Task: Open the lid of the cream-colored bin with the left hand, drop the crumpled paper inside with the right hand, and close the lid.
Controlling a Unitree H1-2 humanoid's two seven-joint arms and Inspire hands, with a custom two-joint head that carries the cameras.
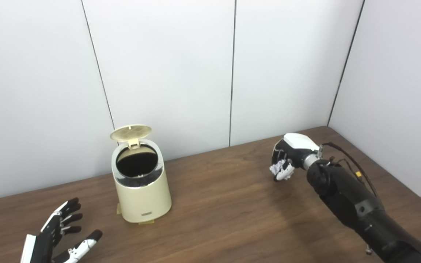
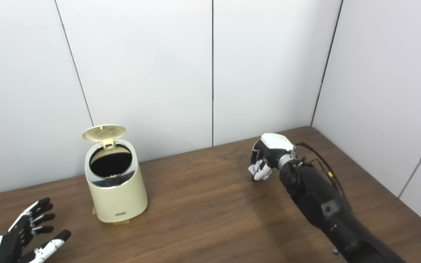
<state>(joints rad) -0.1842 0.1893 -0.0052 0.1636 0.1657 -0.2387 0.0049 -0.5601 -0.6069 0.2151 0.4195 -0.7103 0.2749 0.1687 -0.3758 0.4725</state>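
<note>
The right hand (image 1: 287, 157), black with a white back plate, has its fingers curled around a small crumpled ball of white paper (image 1: 277, 168), which shows below the palm and between the fingertips. Whether the paper touches the dark wooden table (image 1: 217, 204) or sits just above it cannot be told from either view.

The two head views show nearly the same scene. The left eye view shows more of the left hand (image 1: 59, 233), while the right eye view cuts it off at the lower left corner and shows more of the side wall on the right.

The round cream-coloured plastic bin (image 1: 141, 186) stands on the table near the back wall, well apart from the right hand and to its left. Its round cream lid (image 1: 130, 132) stands raised on the rear hinge, tilted back, leaving the dark opening with its shiny rim uncovered.

The right arm (image 1: 353, 204), black with loose cables near the wrist, reaches in from the lower right, the hand held nearly level, palm facing the table.

The left hand holds nothing; its fingers are spread, palm turned to the right, low over the table in front of the bin and to its left, not touching it.
</note>
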